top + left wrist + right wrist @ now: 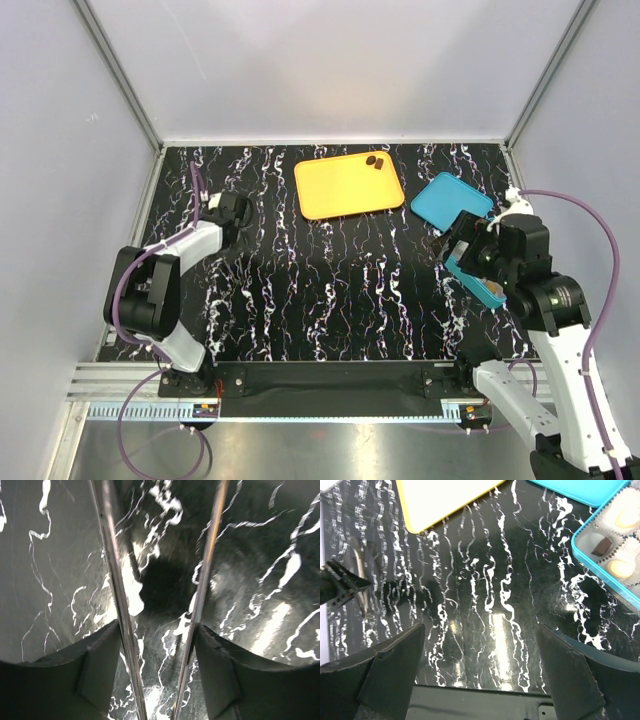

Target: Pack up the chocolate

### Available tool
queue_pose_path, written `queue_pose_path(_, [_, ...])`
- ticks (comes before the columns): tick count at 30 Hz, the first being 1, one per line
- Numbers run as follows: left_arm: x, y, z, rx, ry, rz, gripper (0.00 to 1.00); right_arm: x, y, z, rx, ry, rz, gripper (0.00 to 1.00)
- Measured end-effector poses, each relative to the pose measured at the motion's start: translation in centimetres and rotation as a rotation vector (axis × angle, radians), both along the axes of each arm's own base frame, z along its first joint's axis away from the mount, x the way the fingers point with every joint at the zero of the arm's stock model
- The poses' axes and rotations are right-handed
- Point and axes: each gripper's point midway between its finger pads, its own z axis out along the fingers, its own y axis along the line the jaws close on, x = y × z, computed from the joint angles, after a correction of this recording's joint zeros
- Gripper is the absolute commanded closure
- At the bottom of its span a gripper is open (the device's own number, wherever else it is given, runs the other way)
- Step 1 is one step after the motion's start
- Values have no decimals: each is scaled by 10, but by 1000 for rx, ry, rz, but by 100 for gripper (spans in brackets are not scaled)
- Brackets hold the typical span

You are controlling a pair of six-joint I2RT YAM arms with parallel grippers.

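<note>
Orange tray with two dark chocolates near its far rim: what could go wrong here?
The chocolates sit near the rim of the orange tray; a clumsy pick might push them off.
The metal tweezers between the fingers of the left pincer might slip or twist.
The right pincer hangs open beside the teal box and could knock it.

Left gripper (157, 625) points down at a black tabletop (265, 565) with white marble veins, blurred and glary, its two dark fingers (100, 665) spread apart in the bottom corners. Two thin shiny metal strips (114, 570) run from the top edge down through the gap between the fingers, drawing closer together toward the bottom, with a sliver of tabletop visible between each strip and the finger next to it lower down. A dark shadow patch (165, 587) sits on the tabletop between the strips.
</note>
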Motion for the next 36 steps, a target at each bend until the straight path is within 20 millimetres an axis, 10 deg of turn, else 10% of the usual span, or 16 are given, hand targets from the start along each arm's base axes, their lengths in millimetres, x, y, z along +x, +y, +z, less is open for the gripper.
queue_pose_path(5, [-7,1,-1,-3,33,23,1,21,-3,-13,-35,54,-41,0])
queue_pose_path(16, [13,-24,77,-160,-157,-16,1,162,-21,-37,-116,180,-312,16])
queue_pose_path(25, [-13,-119,157,-524,-363,-367,1,288,-72,-90,-112,250,-532,41])
queue_pose_path(36, [-37,-148,184,-608,-406,-574,1,355,-66,-183,-129,363,-537,50])
